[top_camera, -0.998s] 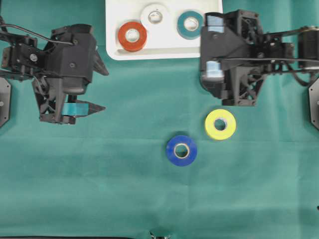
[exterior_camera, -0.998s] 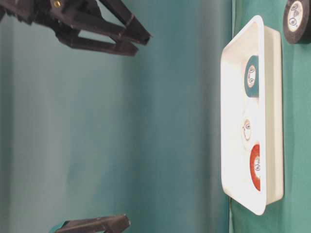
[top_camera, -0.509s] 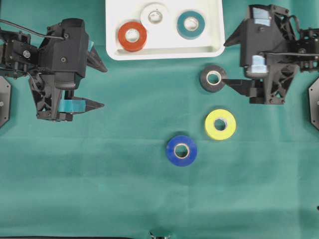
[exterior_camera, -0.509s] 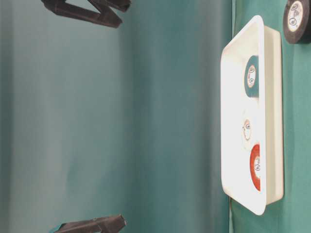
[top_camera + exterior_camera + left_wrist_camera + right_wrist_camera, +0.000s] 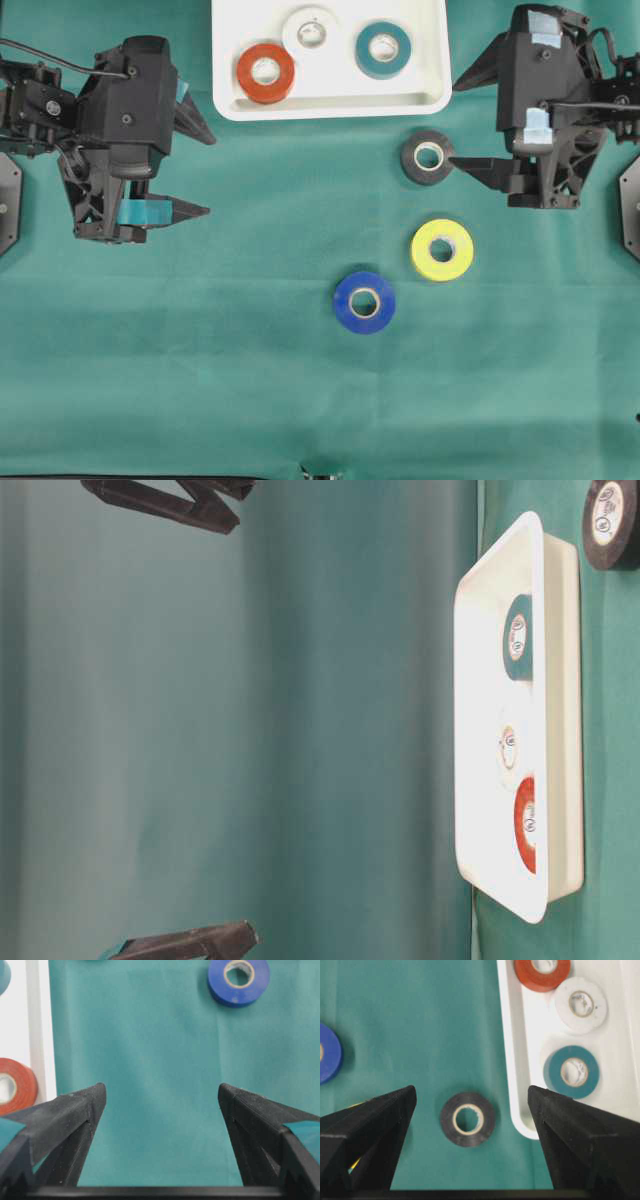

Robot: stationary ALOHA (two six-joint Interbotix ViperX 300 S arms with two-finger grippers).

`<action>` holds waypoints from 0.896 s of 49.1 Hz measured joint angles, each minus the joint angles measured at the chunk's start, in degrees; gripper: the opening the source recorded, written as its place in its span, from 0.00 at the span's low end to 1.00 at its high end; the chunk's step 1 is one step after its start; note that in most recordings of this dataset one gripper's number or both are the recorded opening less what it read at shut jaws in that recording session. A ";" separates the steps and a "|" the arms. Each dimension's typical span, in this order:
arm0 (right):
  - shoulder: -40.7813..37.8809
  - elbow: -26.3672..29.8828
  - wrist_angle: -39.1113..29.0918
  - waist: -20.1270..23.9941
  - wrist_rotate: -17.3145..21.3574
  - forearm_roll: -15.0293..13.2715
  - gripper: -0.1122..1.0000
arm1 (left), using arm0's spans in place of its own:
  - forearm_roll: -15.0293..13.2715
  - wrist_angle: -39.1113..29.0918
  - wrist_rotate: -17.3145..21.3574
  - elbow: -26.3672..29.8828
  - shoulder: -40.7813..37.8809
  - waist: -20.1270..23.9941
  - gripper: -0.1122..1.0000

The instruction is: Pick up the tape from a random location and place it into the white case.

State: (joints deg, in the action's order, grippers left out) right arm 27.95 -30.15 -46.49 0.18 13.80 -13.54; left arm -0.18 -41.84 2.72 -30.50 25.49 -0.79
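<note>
The white case (image 5: pixel 228 104) lies at the top middle and holds a red roll (image 5: pixel 265 72), a white roll (image 5: pixel 312 32) and a teal roll (image 5: pixel 382 49). Loose on the green cloth are a black tape (image 5: pixel 428 156), a yellow one (image 5: pixel 442 249) and a blue one (image 5: pixel 364 301). My right gripper (image 5: pixel 454 122) is open and empty, its lower finger tip just right of the black tape. In the right wrist view that tape (image 5: pixel 468 1119) lies below the open gripper (image 5: pixel 471 1091). At far left my left gripper (image 5: pixel 210 175) is open and empty, over bare cloth (image 5: pixel 161 1089).
Green cloth covers the whole table. The case's near corner (image 5: pixel 512 1110) is right beside the black tape. In the table-level view the case (image 5: pixel 540 720) lies at right, with the right gripper's fingers (image 5: pixel 170 495) at the top.
My right arm has pulled back to the right from over the case's corner, uncovering the black tape. The left arm barely moved, then held still. Both grippers stayed open.
</note>
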 measured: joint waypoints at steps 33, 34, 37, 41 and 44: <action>0.35 -0.62 0.09 0.09 0.00 0.09 0.91 | 0.00 0.09 0.00 -0.18 0.18 0.26 0.98; 0.44 -0.70 0.09 0.09 0.00 0.00 0.91 | 0.00 0.09 0.00 -0.26 0.18 0.26 0.98; 0.70 -0.97 0.09 0.09 -0.09 0.09 0.91 | 0.00 0.09 0.00 -0.44 0.62 0.53 0.98; 1.23 -1.23 0.09 0.00 0.00 0.00 0.91 | 0.00 0.18 0.00 -1.23 1.32 0.97 0.98; 1.67 -1.41 0.18 0.09 0.00 0.09 0.91 | 0.00 0.70 0.00 -2.02 2.11 1.32 0.98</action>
State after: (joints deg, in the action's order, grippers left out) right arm 29.62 -31.55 -46.32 0.26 13.80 -13.45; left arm -0.18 -41.13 2.72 -32.52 27.60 0.53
